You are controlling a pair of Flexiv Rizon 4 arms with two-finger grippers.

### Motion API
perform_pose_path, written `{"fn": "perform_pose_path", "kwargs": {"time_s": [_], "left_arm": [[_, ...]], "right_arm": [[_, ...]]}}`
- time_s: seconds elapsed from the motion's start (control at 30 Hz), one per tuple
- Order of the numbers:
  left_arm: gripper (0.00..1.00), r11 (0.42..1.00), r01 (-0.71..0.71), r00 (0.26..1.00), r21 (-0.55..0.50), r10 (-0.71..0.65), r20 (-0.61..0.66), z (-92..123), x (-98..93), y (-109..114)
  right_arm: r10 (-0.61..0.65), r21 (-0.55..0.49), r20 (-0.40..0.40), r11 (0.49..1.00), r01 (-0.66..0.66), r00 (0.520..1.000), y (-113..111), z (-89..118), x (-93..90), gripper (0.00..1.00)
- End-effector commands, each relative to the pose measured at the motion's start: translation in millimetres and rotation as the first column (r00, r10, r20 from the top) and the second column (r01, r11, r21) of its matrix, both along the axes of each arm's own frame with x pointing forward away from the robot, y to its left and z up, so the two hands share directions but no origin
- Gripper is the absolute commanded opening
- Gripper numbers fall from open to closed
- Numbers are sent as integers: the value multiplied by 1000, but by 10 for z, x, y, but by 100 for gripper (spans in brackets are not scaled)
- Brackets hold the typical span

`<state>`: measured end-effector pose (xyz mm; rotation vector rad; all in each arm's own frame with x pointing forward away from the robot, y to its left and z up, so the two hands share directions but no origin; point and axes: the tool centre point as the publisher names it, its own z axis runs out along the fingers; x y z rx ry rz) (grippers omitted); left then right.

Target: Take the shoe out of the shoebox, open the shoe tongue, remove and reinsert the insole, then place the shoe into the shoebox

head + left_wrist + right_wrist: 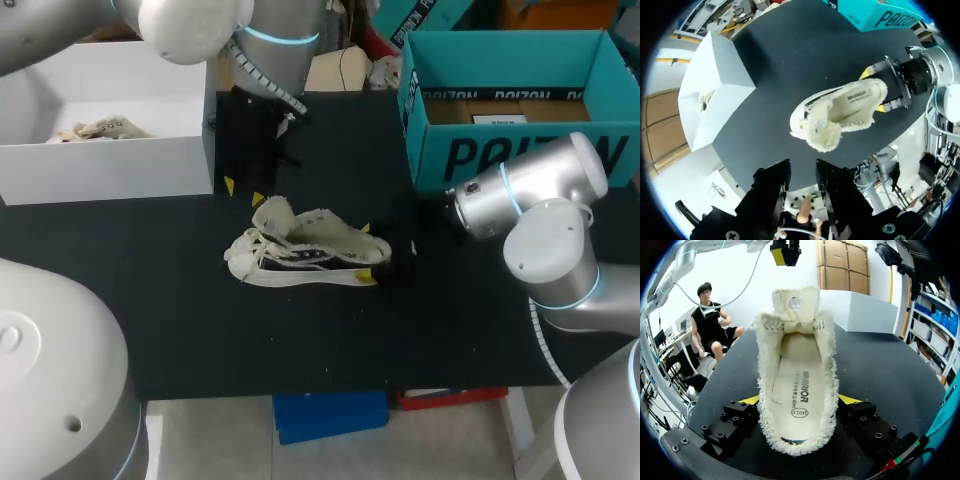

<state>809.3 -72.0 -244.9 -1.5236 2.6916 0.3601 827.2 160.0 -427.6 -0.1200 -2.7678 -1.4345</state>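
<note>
head view: both arms reach over the black table (450,330), with the shoe (300,250) near its middle
shoe: cream with fringed edges, on the table, heel toward the right arm, toe toward the left arm's side
right gripper (799,400): clamped on the shoe's heel, one yellow tip pressed to each side
left gripper (243,192): fingers apart, holding nothing, raised near the toe end, clear of the shoe
tongue (795,302): standing upright at the end far from the right gripper, leaving the shoe's mouth wide
insole (797,390): lying flat inside the shoe, printed face up
white shoebox (100,165): far left of the table, open, a second shoe (100,128) inside
teal box (520,150): far right, open, well apart from the shoe
</note>
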Motion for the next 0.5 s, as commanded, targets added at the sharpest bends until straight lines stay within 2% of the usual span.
{"fn": "perform_pose_path", "kwargs": {"time_s": [0.03,0.1,0.3,0.5], "left_arm": [[0,603,675,500,-426,-798,-337,-20,67,-314],[0,552,716,437,-426,-831,-344,-67,11,-491],[0,428,750,278,-505,-896,-347,-67,11,-491],[0,428,750,278,-505,-896,-347,-67,11,-491]], "right_arm": [[0,-3,-1,1000,0,1000,3,2,4,0],[0,-3,-1,1000,0,1000,3,2,4,0],[0,-3,-1,1000,0,1000,3,2,4,0],[0,-3,-1,1000,0,1000,3,2,4,0]]}}
